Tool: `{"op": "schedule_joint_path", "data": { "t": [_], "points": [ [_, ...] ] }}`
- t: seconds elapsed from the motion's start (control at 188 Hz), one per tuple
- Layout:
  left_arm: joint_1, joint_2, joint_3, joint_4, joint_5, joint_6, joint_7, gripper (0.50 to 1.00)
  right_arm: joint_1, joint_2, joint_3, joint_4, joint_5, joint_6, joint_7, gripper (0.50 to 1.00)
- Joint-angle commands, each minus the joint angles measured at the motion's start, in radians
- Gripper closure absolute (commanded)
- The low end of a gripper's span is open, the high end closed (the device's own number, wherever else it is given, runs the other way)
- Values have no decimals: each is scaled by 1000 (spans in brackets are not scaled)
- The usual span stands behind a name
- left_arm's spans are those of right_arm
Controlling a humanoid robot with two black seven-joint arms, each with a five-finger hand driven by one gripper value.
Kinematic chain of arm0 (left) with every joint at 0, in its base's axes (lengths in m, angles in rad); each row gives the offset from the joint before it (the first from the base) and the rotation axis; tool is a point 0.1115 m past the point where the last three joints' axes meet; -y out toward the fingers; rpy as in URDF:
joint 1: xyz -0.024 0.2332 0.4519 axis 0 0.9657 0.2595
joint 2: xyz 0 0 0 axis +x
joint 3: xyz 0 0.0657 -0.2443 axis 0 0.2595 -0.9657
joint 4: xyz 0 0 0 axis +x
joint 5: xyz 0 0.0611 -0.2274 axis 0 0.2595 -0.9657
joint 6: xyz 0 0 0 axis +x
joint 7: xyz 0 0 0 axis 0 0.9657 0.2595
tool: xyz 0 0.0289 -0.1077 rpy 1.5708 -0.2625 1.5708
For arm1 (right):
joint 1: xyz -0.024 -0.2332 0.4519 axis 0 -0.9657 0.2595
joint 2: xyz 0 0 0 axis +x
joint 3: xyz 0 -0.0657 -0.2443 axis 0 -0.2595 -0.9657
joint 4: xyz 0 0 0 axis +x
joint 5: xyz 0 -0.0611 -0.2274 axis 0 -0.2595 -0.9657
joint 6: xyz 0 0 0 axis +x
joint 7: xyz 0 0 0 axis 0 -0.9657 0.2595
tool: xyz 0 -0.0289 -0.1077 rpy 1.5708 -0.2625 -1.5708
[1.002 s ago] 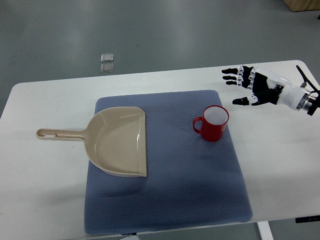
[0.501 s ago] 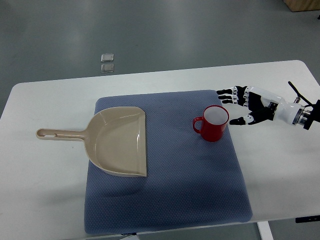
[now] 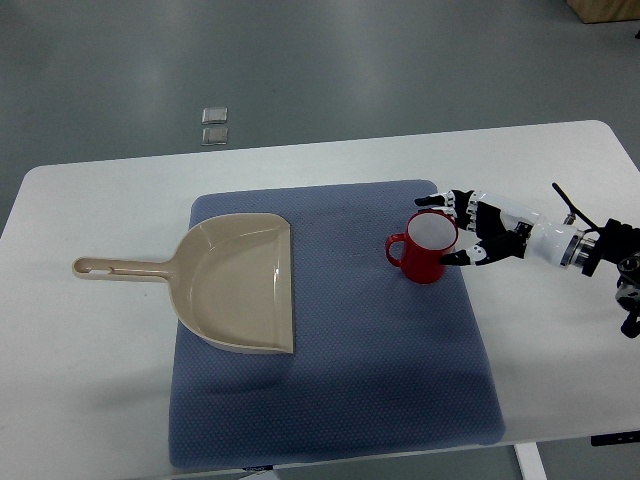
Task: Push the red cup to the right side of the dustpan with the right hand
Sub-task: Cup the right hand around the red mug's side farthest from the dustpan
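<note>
- A white table (image 3: 90, 400) with rounded corners is seen from steeply above, set on a grey-green floor (image 3: 330, 60) that looks smooth and a bit shiny.
- Most of the table's middle is covered by a dark blue textured mat (image 3: 380, 370).
- Out on the floor past the table's far edge, around 11 o'clock from the mat, two small square plates (image 3: 214, 126) are spotted, one just behind the other. What they are can't be made out.
- A beige dustpan (image 3: 235, 283) is laid on the mat's left half, with its long handle stuck out toward 9 o'clock over the bare table and its open mouth turned toward 3 o'clock.
- The red cup (image 3: 427, 246) is stood upright on the mat's right half, at about 3 o'clock from the dustpan and well apart from it. A white inside is shown, and the handle is pointed toward 9 o'clock.
- The right hand (image 3: 478, 230) is brought in from the right edge, low over the table. Its black-and-white fingers (image 3: 445, 203) are spread loosely around the cup's 3 o'clock side, upper fingertips at the far rim, thumb at the near side.
- Contact looks made or nearly so, but nothing is actually gripped.
</note>
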Motion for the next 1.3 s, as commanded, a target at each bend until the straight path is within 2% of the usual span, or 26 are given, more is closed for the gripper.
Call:
{"op": "schedule_joint_path", "data": {
  "t": [0.0,0.64,1.296],
  "points": [
    [0,0,0,0,0,0,0,500,-1,21,1,-11,0,-12,0,566],
    [0,0,0,0,-1,0,0,500,-1,78,1,-74,0,-62,0,566],
    [0,0,0,-2,-1,0,0,500,-6,129,1,-114,6,-82,0,566]
  ]
}}
